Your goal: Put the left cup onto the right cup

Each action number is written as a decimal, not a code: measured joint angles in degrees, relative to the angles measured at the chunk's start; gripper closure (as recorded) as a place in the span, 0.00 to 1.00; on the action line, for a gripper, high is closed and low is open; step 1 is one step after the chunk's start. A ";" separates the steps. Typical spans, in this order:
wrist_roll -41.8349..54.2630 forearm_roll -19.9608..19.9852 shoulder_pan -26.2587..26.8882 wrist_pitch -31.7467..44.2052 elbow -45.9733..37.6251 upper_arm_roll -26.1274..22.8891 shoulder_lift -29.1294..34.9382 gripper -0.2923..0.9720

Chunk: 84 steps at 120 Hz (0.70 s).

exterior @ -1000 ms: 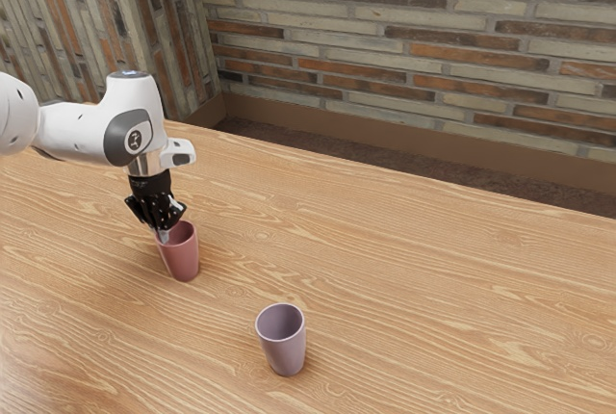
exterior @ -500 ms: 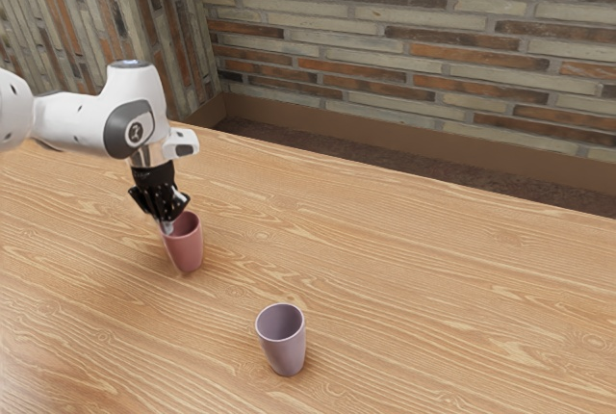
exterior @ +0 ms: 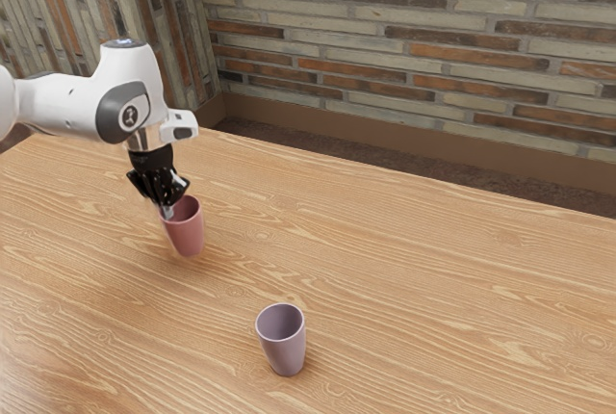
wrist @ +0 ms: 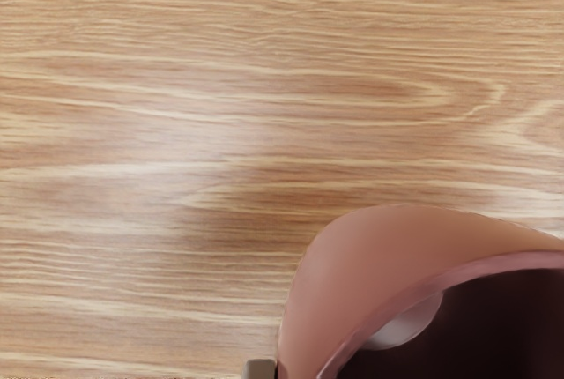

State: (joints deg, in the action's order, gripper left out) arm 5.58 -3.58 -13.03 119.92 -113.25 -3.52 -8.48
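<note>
Wooden table (exterior: 433, 279), brick wall (exterior: 404, 29) behind. Gripper (exterior: 166, 204) clamped on rim of pink cup (exterior: 183, 228), held tilted just above table. Purple cup (exterior: 281, 337) upright, apart, near exterior view's bottom centre.

The pink cup (exterior: 183, 227) is a plain dusty rose, and in the wrist view its inside reads as a darker maroon with a lighter pink rim. The lilac cup (exterior: 281, 338) is a pale greyish purple, unpatterned. The gripper (exterior: 166, 209) is black; the arm (exterior: 77, 106) is white with a grey disc at its joint. The table (exterior: 433, 279) is honey-coloured wood with wavy darker grain lines and oval swirls. The wall (exterior: 433, 38) is brick in mixed reddish-brown, tan and grey courses with pale mortar. The floor (exterior: 404, 159) is dark brown
</note>
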 joint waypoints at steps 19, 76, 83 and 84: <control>0.02 0.01 0.85 -1.45 -0.12 -0.01 1.92 0.85; 0.16 0.02 4.23 -4.75 -2.61 -0.02 6.78 0.85; 0.20 0.03 4.71 -4.93 -3.01 -0.03 7.37 0.85; 0.21 0.03 4.78 -4.96 -3.07 -0.03 7.45 0.85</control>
State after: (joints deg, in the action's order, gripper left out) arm 5.79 -3.55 -8.25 114.97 -116.31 -3.55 -1.03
